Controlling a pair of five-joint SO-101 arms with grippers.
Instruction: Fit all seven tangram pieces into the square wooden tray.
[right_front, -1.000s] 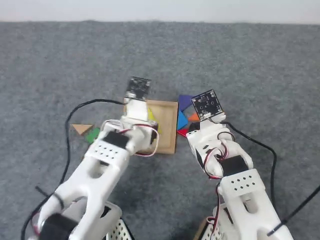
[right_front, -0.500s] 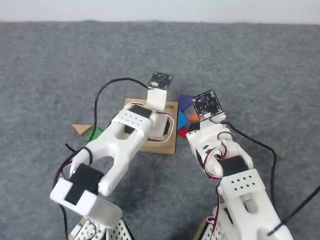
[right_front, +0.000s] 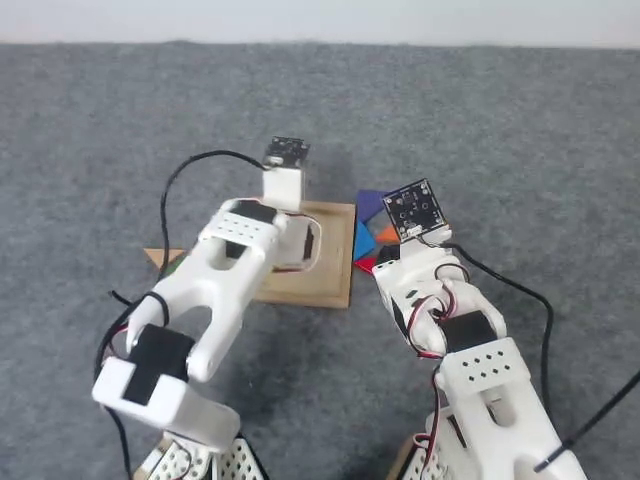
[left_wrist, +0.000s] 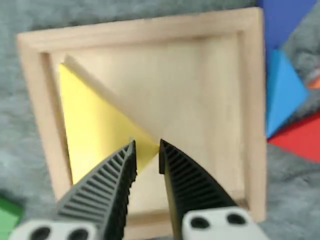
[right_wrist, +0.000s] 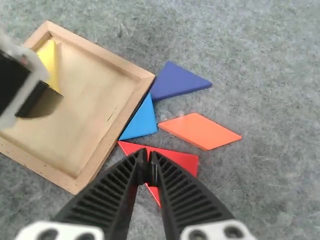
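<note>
In the high view, the left arm (right_front: 230, 270) has come down low over the square wooden tray (right_front: 328, 285). It swung briefly toward the tray's right edge and now is low over the tray's far left part. The right arm (right_front: 440, 300) has not shifted, and a tan triangle (right_front: 160, 257) lies on the carpet well to the left of the tray. In the left wrist view, the left gripper (left_wrist: 146, 146) is down at the tray (left_wrist: 150, 27) with its jaws a narrow gap apart and nothing between them. The yellow triangle (left_wrist: 95, 125) lies flat inside, tucked into one corner along a wall, so the release looks done and one piece of seven is seated. The dark blue triangle (left_wrist: 287, 20), light blue triangle (left_wrist: 282, 90) and red triangle (left_wrist: 300, 142) wait just outside the tray, and a green piece (left_wrist: 7, 215) lies off another corner. In the right wrist view, the right gripper (right_wrist: 148, 154) has its jaws together, empty, above the red triangle (right_wrist: 175, 160). The orange parallelogram (right_wrist: 200, 131), light blue triangle (right_wrist: 142, 122) and dark blue triangle (right_wrist: 177, 81) lie beside the tray (right_wrist: 95, 48), where the yellow triangle (right_wrist: 49, 60) sits partly behind the left gripper. Six pieces remain to be fitted.
</note>
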